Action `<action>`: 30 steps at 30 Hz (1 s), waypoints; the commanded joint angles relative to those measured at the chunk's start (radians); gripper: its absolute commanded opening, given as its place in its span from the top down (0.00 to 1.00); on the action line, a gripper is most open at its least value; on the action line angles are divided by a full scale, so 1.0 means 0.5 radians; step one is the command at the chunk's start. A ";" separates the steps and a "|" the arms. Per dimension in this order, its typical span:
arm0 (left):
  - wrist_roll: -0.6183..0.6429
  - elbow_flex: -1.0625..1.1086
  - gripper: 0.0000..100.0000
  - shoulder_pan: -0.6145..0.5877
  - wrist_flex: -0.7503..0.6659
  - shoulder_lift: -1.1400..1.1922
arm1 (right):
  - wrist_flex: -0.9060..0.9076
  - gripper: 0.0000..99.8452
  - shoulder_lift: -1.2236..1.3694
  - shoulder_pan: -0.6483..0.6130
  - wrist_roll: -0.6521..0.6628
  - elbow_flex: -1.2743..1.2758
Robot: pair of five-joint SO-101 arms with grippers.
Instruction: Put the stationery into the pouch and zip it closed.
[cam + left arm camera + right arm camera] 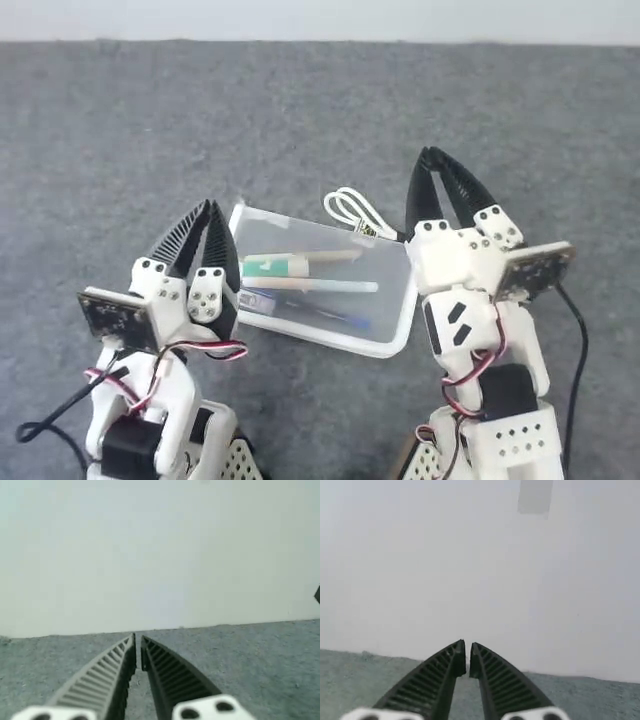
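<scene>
**Clear pouch lies between two closed grippers**

A grey felt-like table surface (pixel 120 130) runs back to a plain white wall (pixel 160 550). Two white arms stand at the near edge. The left gripper (pixel 210 206) (pixel 138 639) points toward the far side, its black ribbed fingers drawn together at the tips and holding nothing. The right gripper (pixel 428 153) (pixel 467 644) is raised the same way, its tips also together and empty.

Between the arms lies a clear rectangular plastic pouch (pixel 390 312), flat on the table and slightly angled. Inside it are a green-and-white stick-shaped item (pixel 265 266), a pale slim pen (pixel 310 286) and a dark blue pen (pixel 330 316). A thin white cord loop (pixel 350 210) lies at the pouch's far corner, near the right gripper. Whether the zip is closed cannot be told.
</scene>
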 commanded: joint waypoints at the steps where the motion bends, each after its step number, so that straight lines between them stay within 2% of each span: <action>1: -0.025 0.121 0.99 -0.006 -0.193 -0.046 | 0.158 0.99 -0.103 -0.008 0.104 -0.003; 4: -0.025 0.299 0.99 -0.028 -0.307 -0.046 | 0.290 0.99 -0.293 -0.005 0.110 0.132; 9: -0.015 0.600 0.99 -0.273 -0.546 -0.046 | 0.499 0.99 -0.806 -0.002 0.141 0.476; 15: -0.012 0.916 0.99 -0.402 -0.700 -0.046 | 0.606 0.99 -0.717 0.109 0.157 0.577; 21: -0.012 0.910 0.99 -0.396 -0.470 -0.043 | 0.597 0.99 -0.717 0.336 0.157 0.736; 25: -0.012 0.910 0.99 -0.405 -0.436 -0.043 | 0.591 0.99 -0.717 0.468 0.157 0.899; 30: -0.015 0.910 0.99 -0.396 -0.368 -0.043 | 0.824 0.99 -0.723 0.489 0.157 0.936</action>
